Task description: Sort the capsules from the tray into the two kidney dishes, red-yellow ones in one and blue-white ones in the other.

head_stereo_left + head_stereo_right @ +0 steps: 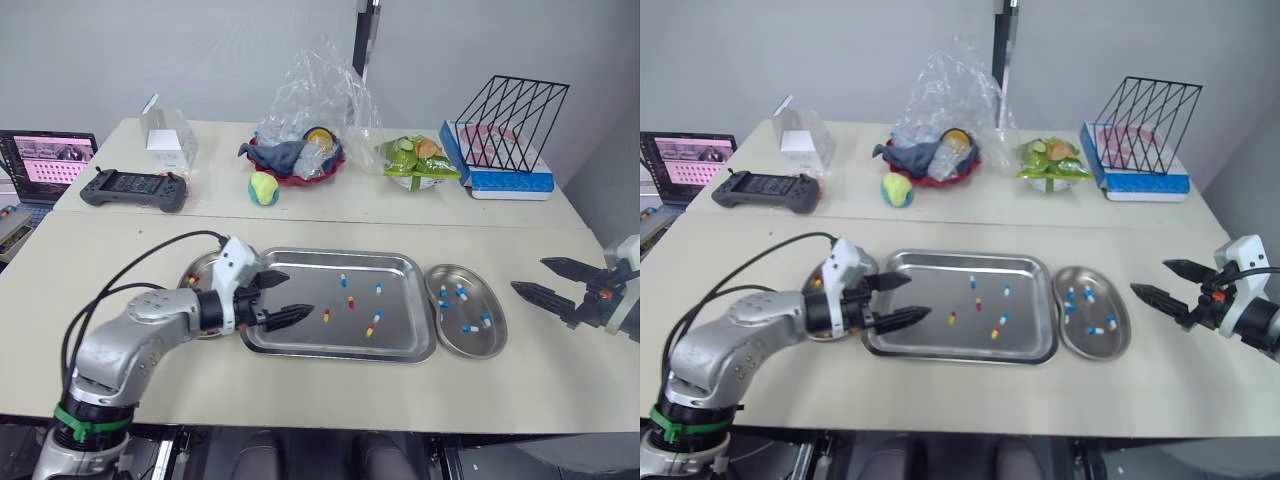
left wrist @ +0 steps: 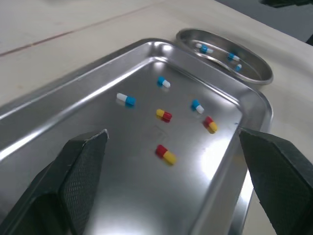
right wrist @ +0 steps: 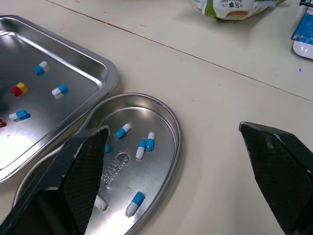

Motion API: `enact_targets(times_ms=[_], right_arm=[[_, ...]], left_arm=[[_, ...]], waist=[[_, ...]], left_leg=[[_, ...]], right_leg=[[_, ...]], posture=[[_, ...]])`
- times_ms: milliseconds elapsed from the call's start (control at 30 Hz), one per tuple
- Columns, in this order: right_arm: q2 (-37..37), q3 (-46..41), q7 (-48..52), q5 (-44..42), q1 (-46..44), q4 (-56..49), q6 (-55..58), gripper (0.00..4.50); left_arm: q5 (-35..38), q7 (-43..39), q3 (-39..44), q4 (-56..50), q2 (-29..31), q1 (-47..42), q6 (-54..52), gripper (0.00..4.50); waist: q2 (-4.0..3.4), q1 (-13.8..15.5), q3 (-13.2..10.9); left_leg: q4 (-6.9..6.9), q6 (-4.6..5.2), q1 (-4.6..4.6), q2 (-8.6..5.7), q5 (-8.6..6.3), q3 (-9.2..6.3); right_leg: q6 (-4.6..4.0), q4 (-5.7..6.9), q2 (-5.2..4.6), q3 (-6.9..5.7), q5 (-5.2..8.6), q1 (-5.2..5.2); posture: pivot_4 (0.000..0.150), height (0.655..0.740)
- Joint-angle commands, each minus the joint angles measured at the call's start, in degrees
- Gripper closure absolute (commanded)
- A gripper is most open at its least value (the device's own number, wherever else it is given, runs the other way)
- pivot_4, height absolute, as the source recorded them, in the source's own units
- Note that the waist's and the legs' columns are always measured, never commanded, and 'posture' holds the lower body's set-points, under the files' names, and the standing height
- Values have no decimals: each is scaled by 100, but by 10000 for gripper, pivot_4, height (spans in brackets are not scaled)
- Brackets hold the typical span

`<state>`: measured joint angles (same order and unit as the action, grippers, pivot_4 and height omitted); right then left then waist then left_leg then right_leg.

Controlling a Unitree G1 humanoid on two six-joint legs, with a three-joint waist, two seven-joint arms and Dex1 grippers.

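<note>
left gripper (image 1: 298, 293) open, empty, over left end of tray (image 1: 340, 253). right gripper (image 1: 528, 275) open, empty, above table (image 1: 560, 390), right of right kidney dish (image 1: 500, 335). mixed capsules (image 1: 373, 323) loose in tray; blue-white capsules (image 1: 470, 327) in right kidney dish. left kidney dish (image 1: 195, 268) partly hidden behind left gripper.

Silver tray (image 1: 405, 300); red-yellow capsules (image 2: 166, 154); blue-white capsules (image 3: 122, 130); silver kidney dish (image 3: 159, 169).

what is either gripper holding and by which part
Nothing is held. The left gripper is open over the tray, and the right gripper is open beside the right-hand dish.
</note>
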<state>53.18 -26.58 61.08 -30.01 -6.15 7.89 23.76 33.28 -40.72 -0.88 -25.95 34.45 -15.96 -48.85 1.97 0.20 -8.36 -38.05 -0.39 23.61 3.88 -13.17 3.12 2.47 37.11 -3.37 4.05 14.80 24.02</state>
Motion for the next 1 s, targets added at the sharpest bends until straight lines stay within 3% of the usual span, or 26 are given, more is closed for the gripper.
enact_targets(times_ms=[33,300,400,533,933,1000], right_arm=[[56,-139,-7,-19,-13,-141,-102,0],[20,-197,-79,-1,50,-172,-181,0],[7,-211,-91,-9,86,-198,-187,0],[11,-298,-120,-11,198,-263,-214,0],[-66,-551,-291,-68,488,-473,-233,0],[-69,-557,-302,-68,496,-485,-235,0]], left_arm=[[-382,490,-358,-270,-161,84,87,89],[-818,961,-842,-275,-592,347,242,89],[-939,1237,-993,-51,-939,260,201,89],[-1421,1485,-1297,148,-959,131,158,89],[-1857,1928,-1734,475,-1480,-425,-425,89],[-1956,1944,-1810,471,-1426,-465,-478,5721]], waist=[[0,6,0],[0,33,0],[-2,43,1],[-2,44,1],[-4,44,3],[-7,44,4]], left_leg=[[0,0,0,0,0,0],[-1,0,-1,-2,0,0],[-2,0,-3,-3,0,0],[-3,0,-5,-5,0,-2],[-4,0,-8,-7,0,-6],[-4,0,-8,-7,0,-7]], right_leg=[[0,0,0,0,0,0],[0,-1,-1,1,0,-2],[0,-1,-2,1,0,-5],[0,-2,-2,1,0,-7],[1,-2,-2,1,0,-12],[1,-2,-2,0,0,-12]], posture=[[1500,7334],[1500,7334],[1500,7334],[1500,7334],[1500,7334],[1500,7334]])
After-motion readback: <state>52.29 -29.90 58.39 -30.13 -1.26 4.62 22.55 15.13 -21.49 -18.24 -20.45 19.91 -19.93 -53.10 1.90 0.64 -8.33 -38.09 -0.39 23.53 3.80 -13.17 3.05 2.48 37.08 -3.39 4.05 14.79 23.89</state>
